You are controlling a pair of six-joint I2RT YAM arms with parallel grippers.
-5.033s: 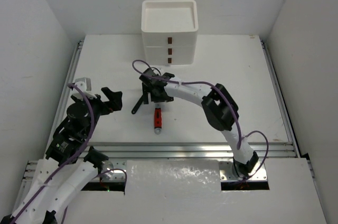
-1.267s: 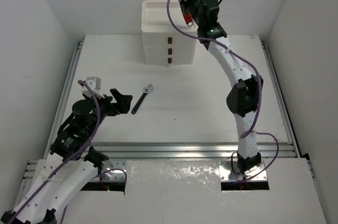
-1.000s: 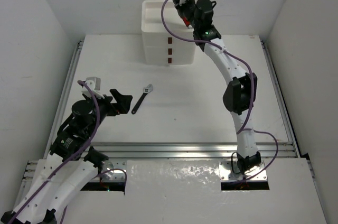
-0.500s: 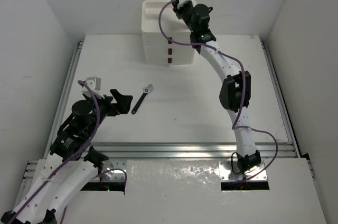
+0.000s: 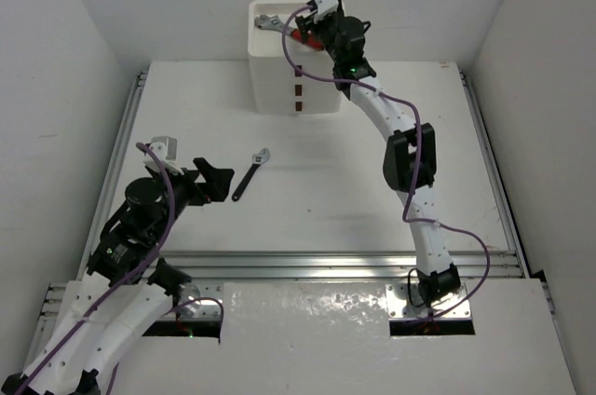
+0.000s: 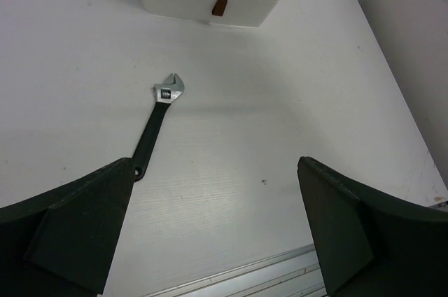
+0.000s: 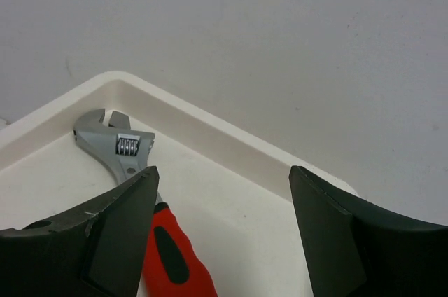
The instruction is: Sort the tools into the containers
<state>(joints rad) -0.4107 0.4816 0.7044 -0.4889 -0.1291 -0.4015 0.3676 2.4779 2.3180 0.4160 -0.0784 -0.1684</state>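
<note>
A red-handled adjustable wrench (image 7: 169, 258) lies in the top tray (image 7: 234, 148) of the white containers (image 5: 298, 88), its steel head (image 5: 267, 22) toward the tray's back left corner. My right gripper (image 7: 220, 234) hovers just over the tray, open, with the wrench beside its left finger and not clamped. A black-handled wrench (image 6: 155, 126) lies on the table (image 5: 372, 190). My left gripper (image 6: 217, 234) is open and empty, high over the table, just near-left of that black-handled wrench (image 5: 250, 176).
Three shut drawers with dark red-brown handles (image 5: 300, 88) sit under the tray. White walls close in the table at the back and both sides. A metal rail (image 5: 317, 263) runs along the near edge.
My right gripper has risen to the tray and is opening, and the red-handled wrench now lies in the tray instead of being held above it. The left arm has not moved.
</note>
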